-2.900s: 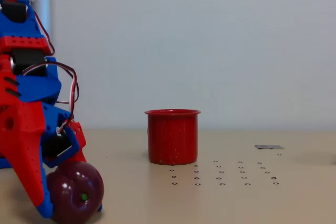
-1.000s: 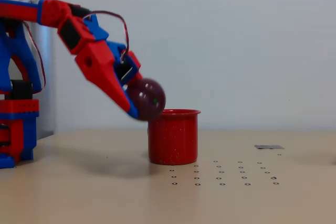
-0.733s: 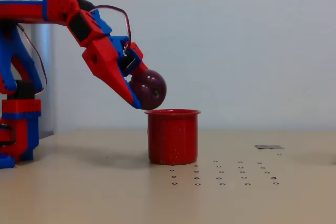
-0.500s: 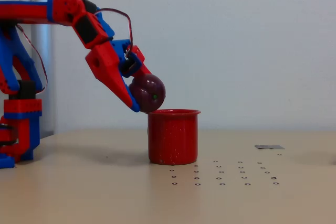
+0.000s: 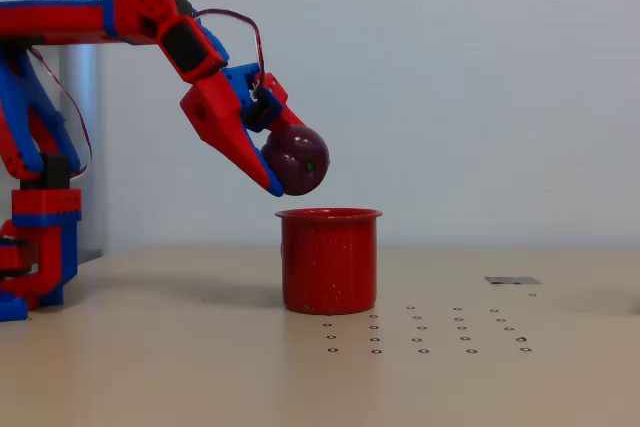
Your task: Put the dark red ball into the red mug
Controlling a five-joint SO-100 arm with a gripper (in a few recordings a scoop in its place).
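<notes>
No text, label, brand name or number can be read anywhere in the fixed view; the bright red speckled mug point(image 5: 329, 260) bears only pale flecks, no lettering; the pale beige desk point(image 5: 180, 367) carries rows of small dark ring marks point(image 5: 425, 329), which are not characters; a small flat grey patch point(image 5: 512, 280) on it is too small to read.

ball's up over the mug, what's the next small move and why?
Probably nudge a little further right in the fixed view, then open. The gripper holds the dark red ball clear above the red mug, but the ball hangs over the mug's left rim rather than its middle, so a release now could clip the rim.
</notes>
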